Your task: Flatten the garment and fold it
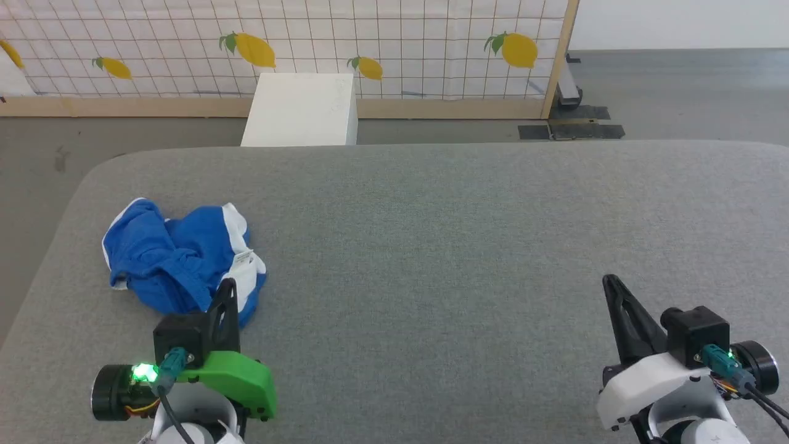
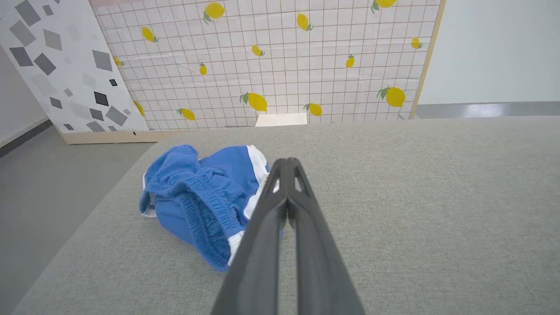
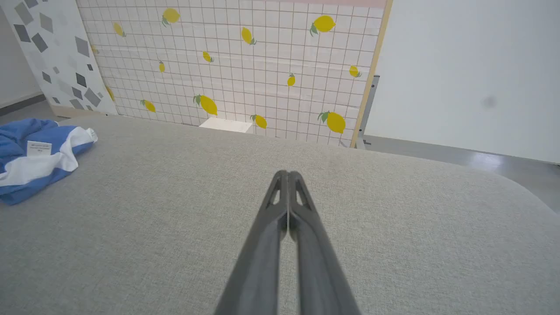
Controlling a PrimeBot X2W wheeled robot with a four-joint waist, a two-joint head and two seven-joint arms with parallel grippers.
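Left gripper [image 1: 227,295] pinched together, empty, just beside shorts [image 1: 166,256] | right gripper [image 1: 616,296] together too, well apart from shorts | shorts bunched up, pad [image 1: 431,246] under them | we think nothing is done: flatten, then fold.

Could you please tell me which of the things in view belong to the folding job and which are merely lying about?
For the job: blue garment, crumpled on the grey padded surface; left pincer, shut, close to it; right pincer, shut, far off.
Just lying about: white box beyond the surface; lemon-print panel behind it; black plates at the panel's foot.
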